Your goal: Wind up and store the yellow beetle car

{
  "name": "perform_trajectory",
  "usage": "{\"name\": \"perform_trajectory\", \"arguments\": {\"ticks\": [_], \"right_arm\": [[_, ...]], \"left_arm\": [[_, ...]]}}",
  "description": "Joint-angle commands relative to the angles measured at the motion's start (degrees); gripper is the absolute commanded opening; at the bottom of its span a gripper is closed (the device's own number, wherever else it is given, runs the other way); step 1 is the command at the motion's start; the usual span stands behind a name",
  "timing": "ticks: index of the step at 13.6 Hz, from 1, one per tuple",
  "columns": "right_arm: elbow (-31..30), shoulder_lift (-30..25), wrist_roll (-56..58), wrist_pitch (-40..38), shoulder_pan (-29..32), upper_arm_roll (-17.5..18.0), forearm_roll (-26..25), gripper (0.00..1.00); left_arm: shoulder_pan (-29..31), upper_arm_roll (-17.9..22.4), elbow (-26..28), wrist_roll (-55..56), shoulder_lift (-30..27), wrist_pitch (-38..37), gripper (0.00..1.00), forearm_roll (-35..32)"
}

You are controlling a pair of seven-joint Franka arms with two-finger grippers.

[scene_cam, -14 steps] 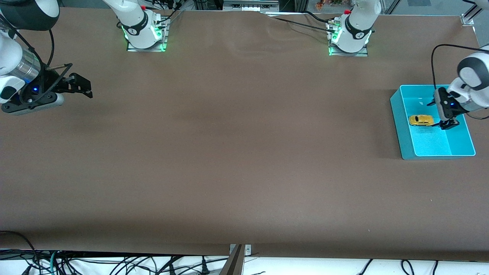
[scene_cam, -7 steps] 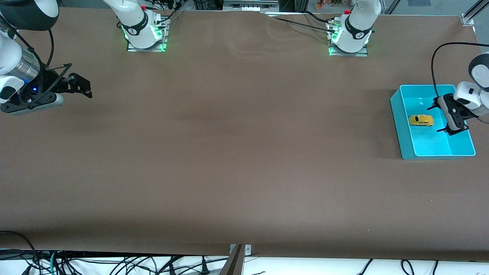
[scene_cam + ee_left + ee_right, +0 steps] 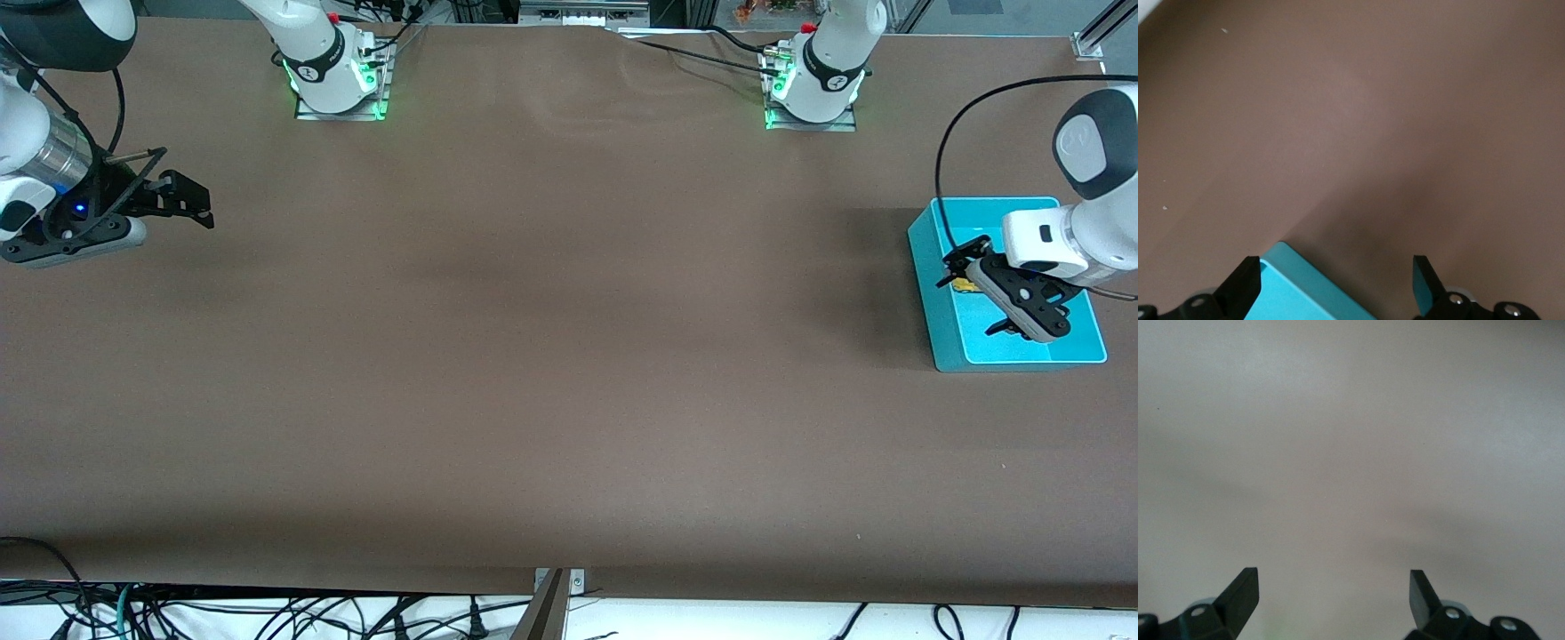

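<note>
Brown worktop, bare across the middle, cables hanging off the edge nearest the front camera. At the left arm's end sits a cyan bin, open top. Left tool hangs over the bin, pointing almost straight down, fingers spread wide with nothing between them — the left wrist view shows both fingertips apart with a corner of the bin between and bare worktop past it. Yellow beetle car lies in the bin; only a small yellow sliver shows from the front, the rest is hidden under the left tool. Cannot tell how it sits or whether it is upright.

Farther from the front camera, toward the right arm's end, the right tool hovers over bare worktop, fingers apart and empty in its wrist view; that arm waits.

Step in hand, as I judge it: storing looks done — car in the bin, tool empty above it. Whether the winding was done can't be read from the car. Next move likely calls for moving the left tool, already well above the bin and the car, away and parking the arm.
</note>
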State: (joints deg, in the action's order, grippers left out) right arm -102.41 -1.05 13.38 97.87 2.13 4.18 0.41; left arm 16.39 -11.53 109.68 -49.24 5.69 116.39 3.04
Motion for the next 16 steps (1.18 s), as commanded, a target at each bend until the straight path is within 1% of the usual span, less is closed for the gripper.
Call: {"name": "perform_trajectory", "arguments": {"ticks": [1, 2, 3, 4, 5, 6, 7, 9, 10, 13, 16], "right_arm": [[1.5, 0.5, -0.3, -0.8, -0.1, -0.2, 0.0, 1.0], [1.5, 0.5, -0.3, -0.8, -0.1, -0.2, 0.0, 1.0], [1.5, 0.5, -0.3, -0.8, -0.1, -0.2, 0.0, 1.0], [1.5, 0.5, -0.3, -0.9, 0.0, -0.2, 0.0, 1.0], [1.5, 0.5, -0.3, -0.8, -0.1, -0.2, 0.0, 1.0], [1.5, 0.5, -0.3, -0.8, -0.1, -0.2, 0.0, 1.0], [1.5, 0.5, -0.3, -0.8, 0.0, -0.2, 0.0, 1.0], [1.5, 0.5, -0.3, -0.8, 0.0, -0.2, 0.0, 1.0], [1.5, 0.5, -0.3, -0.9, 0.0, -0.2, 0.0, 1.0], [1.5, 0.5, -0.3, -0.8, 0.0, -0.2, 0.0, 1.0], [1.4, 0.7, -0.2, -0.9, 0.0, -0.2, 0.0, 1.0]], "left_arm": [[-2.3, 0.0, -7.4, 18.6, -1.3, -12.9, 1.0, 1.3], [-3.5, 0.1, -10.9, 26.7, -1.2, -18.4, 1.0, 0.8], [-5.3, 0.4, -13.1, 33.9, -1.2, -22.1, 1.0, 0.7], [-6.2, 0.5, -14.9, 39.9, -1.3, -24.4, 1.0, 0.6], [-6.6, 0.5, -16.6, 43.5, -1.5, -25.7, 1.0, 0.6], [-8.2, 1.2, -18.7, 44.8, -1.6, -26.1, 1.0, -0.2], [-10.6, 2.8, -19.6, 44.9, -2.1, -27.3, 1.0, -3.1], [-14.9, 7.9, -19.9, 44.9, -2.8, -29.4, 1.0, -4.6], [-16.1, 9.7, -19.9, 44.9, -3.1, -29.7, 1.0, -4.5], [-15.9, 9.4, -20.2, 49.0, -3.4, -31.5, 1.0, -3.7], [-16.1, 9.0, -20.8, 49.4, -2.7, -31.6, 1.0, -3.0]]}}
